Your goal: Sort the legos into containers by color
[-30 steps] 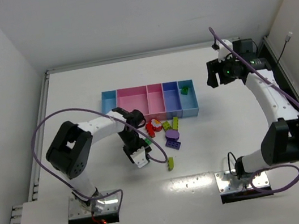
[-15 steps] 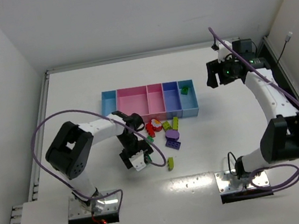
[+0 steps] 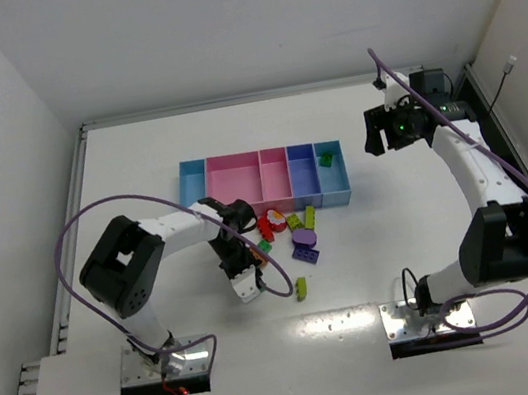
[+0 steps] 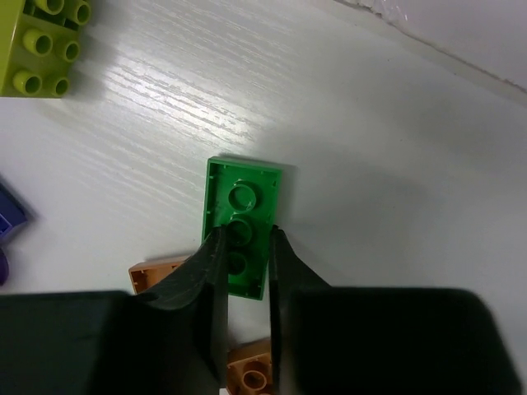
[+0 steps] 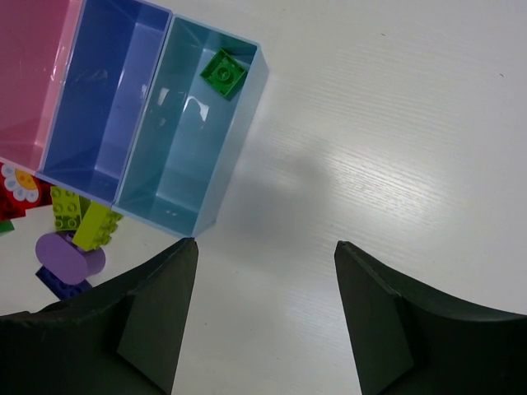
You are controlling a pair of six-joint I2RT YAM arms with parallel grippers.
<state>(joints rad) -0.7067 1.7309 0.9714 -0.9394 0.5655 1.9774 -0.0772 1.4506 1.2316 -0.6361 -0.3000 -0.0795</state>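
Top view: the containers (image 3: 263,179) sit mid-table, toward the far edge. The right-end bin holds one green brick (image 3: 324,158). The loose legos (image 3: 290,232) are piled just in front of the row, with one yellow-green brick (image 3: 300,288) alone nearer the near edge. Your left gripper (image 3: 250,261) is down at the pile's left side. Your right gripper (image 3: 385,132) hangs toward the far right corner, apart from everything.

Left wrist view: a green plate (image 4: 240,206) lies studs-down on the table. The fingers (image 4: 210,263) stand nearly together over its near end, and the gap between them looks narrower than the plate. You cannot tell whether they grip it. Orange bricks (image 4: 160,271) lie just beside it.

Right wrist view: the fingers (image 5: 156,321) are spread wide and hold nothing.

Risks:
- The plate is thin and flat, so the tips may skid off it.
- A push could knock the orange bricks.
- The green bin is at the far end from this arm, so a weak pinch may drop the plate into the wrong bin.
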